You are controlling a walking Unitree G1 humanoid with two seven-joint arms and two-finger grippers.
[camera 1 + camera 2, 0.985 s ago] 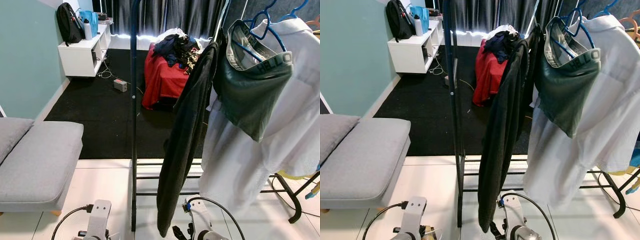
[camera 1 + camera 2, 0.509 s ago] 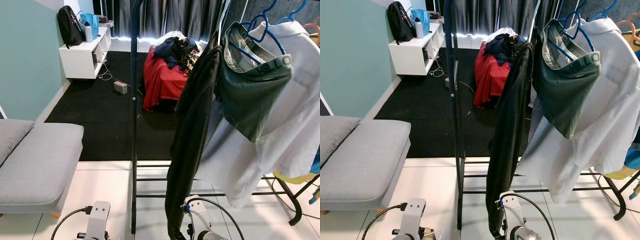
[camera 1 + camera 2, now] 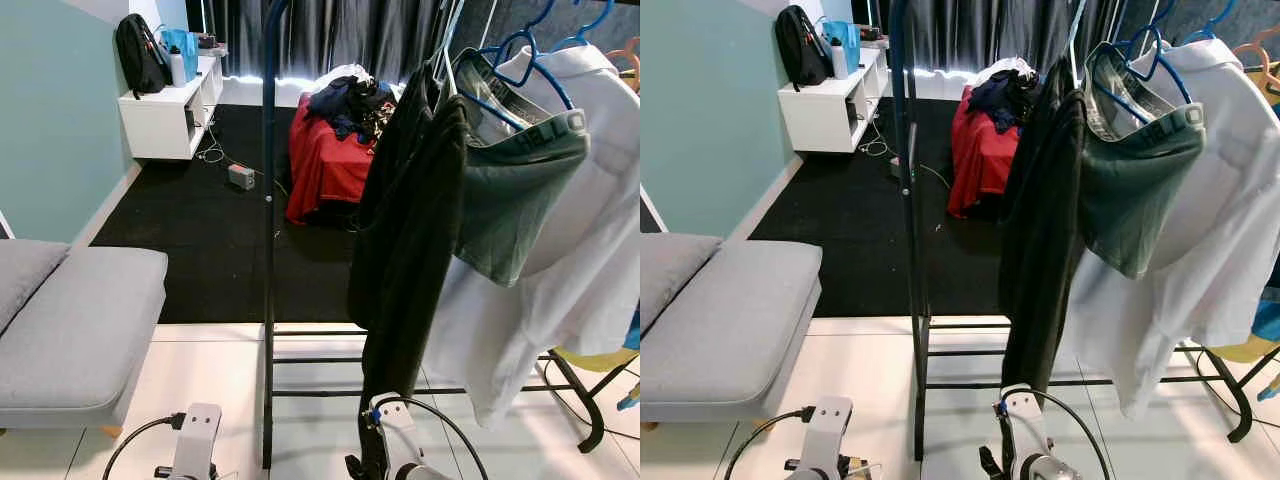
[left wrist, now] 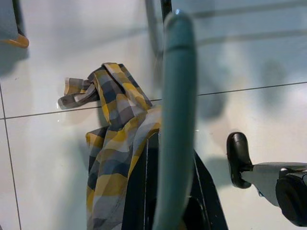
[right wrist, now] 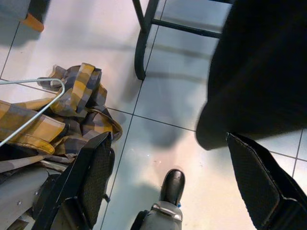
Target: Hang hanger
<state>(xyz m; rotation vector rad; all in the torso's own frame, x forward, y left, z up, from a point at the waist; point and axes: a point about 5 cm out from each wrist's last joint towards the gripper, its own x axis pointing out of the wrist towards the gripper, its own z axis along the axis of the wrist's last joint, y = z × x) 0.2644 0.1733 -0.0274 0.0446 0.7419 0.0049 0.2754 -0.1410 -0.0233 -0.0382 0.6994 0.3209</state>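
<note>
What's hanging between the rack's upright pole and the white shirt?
In the left eye view, a black garment and green shorts on a blue hanger hang between the pole and the white shirt.

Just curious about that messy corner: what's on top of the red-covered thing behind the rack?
A heap of dark and white clothes lies on the red cover. What the cover hides cannot be seen.

A lived-in home room: grey sofa, loaded clothes rack, laundry pile, white shelf unit.

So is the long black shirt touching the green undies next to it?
Touching. In the left eye view the black garment overlaps the green underwear with no gap.
</note>
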